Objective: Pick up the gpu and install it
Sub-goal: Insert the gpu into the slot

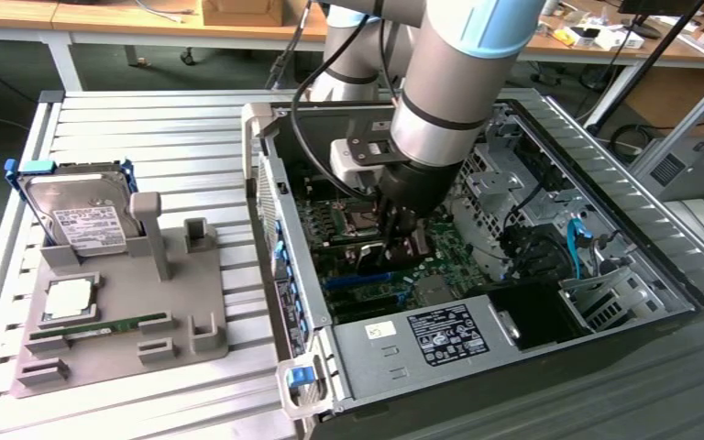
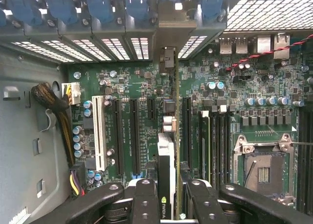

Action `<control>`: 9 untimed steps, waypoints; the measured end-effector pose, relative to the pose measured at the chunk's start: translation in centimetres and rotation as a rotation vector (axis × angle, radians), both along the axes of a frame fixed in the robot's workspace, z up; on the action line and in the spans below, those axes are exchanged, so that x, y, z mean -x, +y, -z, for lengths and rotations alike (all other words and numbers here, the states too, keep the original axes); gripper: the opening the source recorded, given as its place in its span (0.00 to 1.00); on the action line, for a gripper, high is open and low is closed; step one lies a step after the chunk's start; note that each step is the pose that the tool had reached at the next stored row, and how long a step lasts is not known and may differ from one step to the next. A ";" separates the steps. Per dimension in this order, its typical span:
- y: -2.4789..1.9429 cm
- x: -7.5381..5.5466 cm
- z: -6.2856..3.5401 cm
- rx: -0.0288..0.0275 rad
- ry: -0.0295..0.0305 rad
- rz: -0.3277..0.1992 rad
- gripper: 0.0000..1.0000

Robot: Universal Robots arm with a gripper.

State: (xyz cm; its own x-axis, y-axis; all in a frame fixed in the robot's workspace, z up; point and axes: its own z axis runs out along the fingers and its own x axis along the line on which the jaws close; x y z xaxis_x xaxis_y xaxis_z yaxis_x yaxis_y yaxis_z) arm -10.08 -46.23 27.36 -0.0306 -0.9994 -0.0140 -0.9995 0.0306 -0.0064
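The gpu (image 2: 167,150) shows edge-on in the wrist view as a thin card with a silvery end piece, standing upright over the green motherboard (image 2: 137,87) among the long black expansion slots. My gripper (image 2: 168,204) is opening around it, with one black finger (image 2: 144,199) on each side of the card. In the exterior view, the gripper (image 1: 395,243) is lowered inside the open computer case (image 1: 597,137), just above the board, with the gpu (image 1: 377,249) dark between the fingers. Whether the card is seated in a slot I cannot tell.
A grey holder tray (image 1: 107,348) left of the case carries a silver hard drive (image 1: 83,215), a processor chip (image 1: 71,298) and a green memory stick (image 1: 95,328). The power supply (image 1: 444,335) fills the case's near end. Blue bracket latches (image 2: 98,4) line the rear wall. The CPU socket (image 2: 264,170) lies beside the slots.
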 end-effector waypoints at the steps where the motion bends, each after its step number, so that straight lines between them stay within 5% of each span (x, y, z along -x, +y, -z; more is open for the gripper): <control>1: 0.00 0.0 0.00 0.0000 0.0000 0.000 0.27; 9: 0.01 0.1 0.37 0.0000 0.0000 0.001 0.27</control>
State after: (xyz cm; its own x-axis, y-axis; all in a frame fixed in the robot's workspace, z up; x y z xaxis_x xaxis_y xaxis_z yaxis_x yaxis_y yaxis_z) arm -10.19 -46.21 27.00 -0.0311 -0.9994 -0.0140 -0.9995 0.0312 -0.0064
